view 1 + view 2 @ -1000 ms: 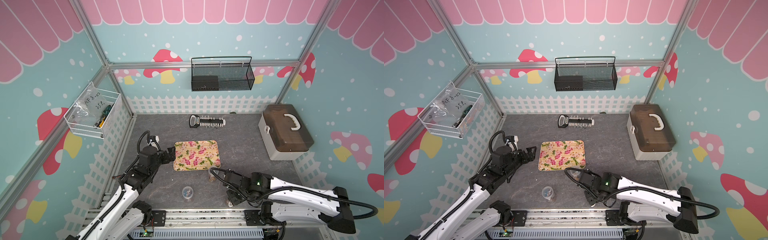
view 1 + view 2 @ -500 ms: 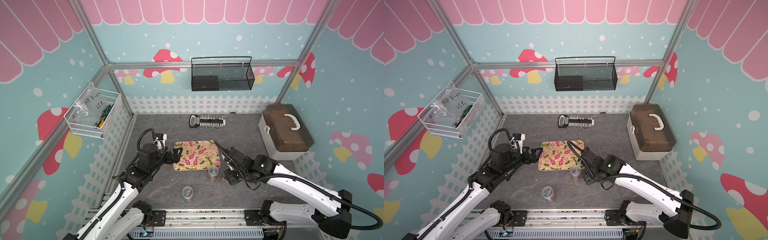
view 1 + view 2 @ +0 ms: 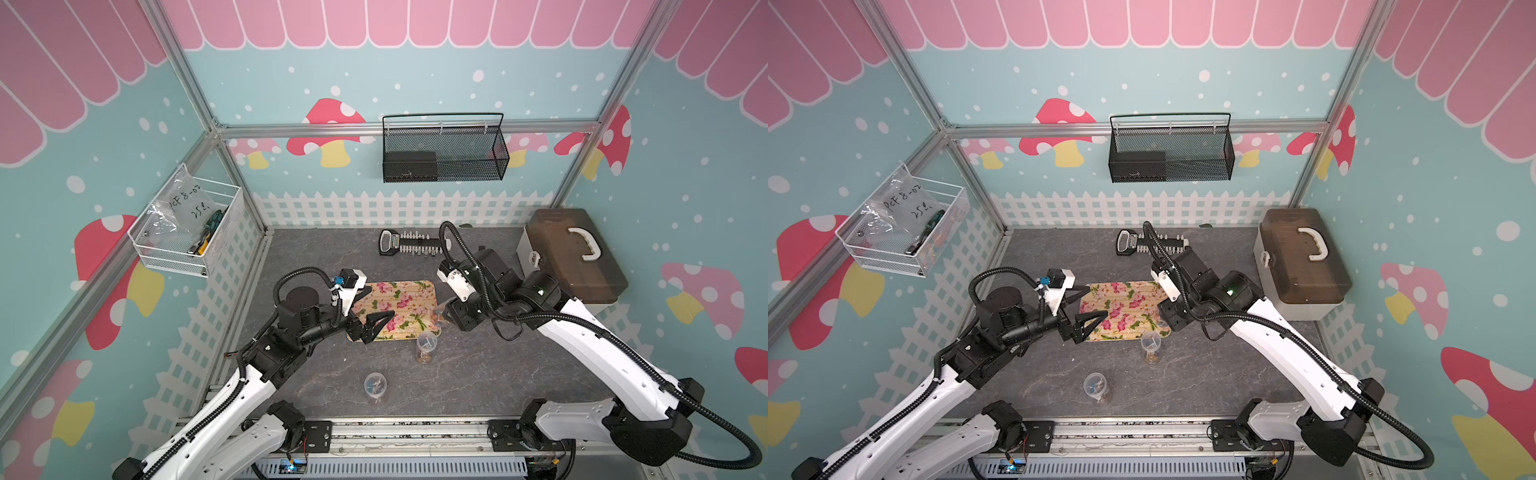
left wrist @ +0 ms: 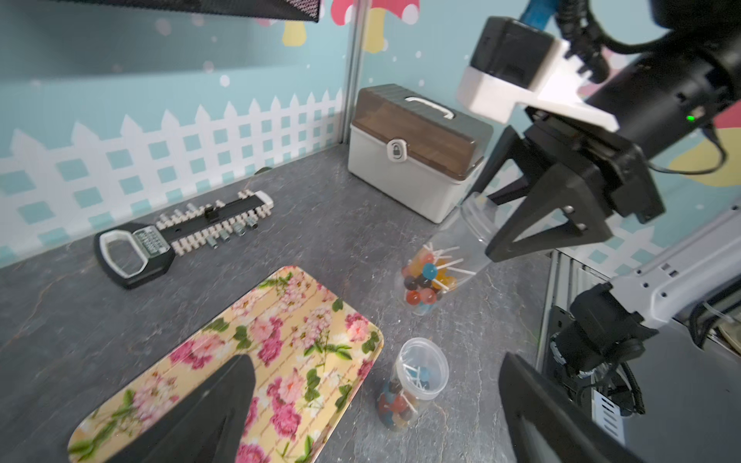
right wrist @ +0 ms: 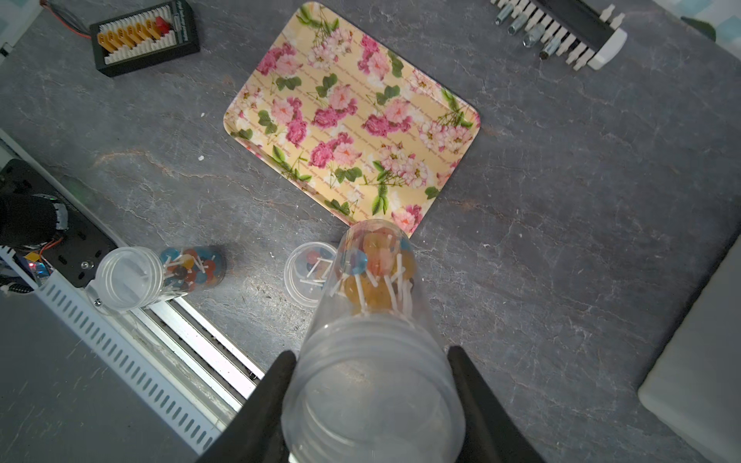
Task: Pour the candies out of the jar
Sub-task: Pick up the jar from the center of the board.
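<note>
Pinching the jar (image 5: 373,320) near its mouth, the right gripper (image 5: 371,354) is holding it tilted beside the tray's (image 5: 353,112) right edge, over the middle of the worktop (image 3: 478,374), with the candies (image 5: 377,264) piled at its lower end, while the left gripper (image 3: 381,300) is hovering spread wide over the tray's left edge.

Inspected: the left arm (image 3: 249,386) reaches forward from its base, elbow bent, wrist roughly level. The left gripper (image 3: 370,307) has its jaws spread wide with nothing between its fingers (image 4: 208,409), and it points toward the right gripper (image 4: 481,224). The right arm (image 3: 602,345) reaches forward and inward, wrist pitched down. The right gripper is clamped on a clear jar (image 5: 373,320), one finger on each side of the neck. The jar's mouth faces the palm and its base points away, angled downward. The two grippers are near each other but apart.
</note>
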Robot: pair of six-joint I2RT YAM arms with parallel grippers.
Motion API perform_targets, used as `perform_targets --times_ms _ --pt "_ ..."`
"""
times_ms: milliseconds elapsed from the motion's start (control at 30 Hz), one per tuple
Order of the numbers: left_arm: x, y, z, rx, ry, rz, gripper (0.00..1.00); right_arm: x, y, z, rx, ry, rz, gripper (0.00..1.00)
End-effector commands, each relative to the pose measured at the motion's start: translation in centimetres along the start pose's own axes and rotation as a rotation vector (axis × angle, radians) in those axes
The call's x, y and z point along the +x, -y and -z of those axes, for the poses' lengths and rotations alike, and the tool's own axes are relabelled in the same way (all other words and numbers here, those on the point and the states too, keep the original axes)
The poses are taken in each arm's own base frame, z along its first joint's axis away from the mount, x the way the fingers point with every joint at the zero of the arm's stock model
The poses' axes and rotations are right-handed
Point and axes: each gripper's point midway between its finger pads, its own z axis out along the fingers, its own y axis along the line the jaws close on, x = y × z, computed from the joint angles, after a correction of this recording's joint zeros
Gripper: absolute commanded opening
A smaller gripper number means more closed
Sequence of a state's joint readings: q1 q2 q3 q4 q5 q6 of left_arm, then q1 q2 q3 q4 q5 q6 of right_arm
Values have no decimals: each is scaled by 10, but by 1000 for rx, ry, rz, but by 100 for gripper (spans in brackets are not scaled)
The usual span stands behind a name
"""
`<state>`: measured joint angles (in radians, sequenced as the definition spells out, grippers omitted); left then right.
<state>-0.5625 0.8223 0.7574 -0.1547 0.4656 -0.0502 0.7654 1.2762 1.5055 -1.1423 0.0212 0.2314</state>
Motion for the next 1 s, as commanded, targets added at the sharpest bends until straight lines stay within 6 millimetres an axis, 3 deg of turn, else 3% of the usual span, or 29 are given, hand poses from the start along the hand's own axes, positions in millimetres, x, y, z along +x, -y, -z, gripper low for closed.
perform_targets --times_ms 0,167,267,633,967 --pt "0 22 -4 111 7 -110 98 -8 -6 13 -41 30 99 41" --pt "1 35 -16 158 -9 -175 97 -18 -11 20 -77 52 145 40" --pt "-4 41 -20 181 3 -190 97 -27 -24 24 -150 63 141 39" --pt "-16 35 -45 205 -46 -328 96 -50 -54 38 -321 61 175 39" --pt "-29 50 -48 342 -43 -322 89 -76 -67 63 -446 133 201 39"
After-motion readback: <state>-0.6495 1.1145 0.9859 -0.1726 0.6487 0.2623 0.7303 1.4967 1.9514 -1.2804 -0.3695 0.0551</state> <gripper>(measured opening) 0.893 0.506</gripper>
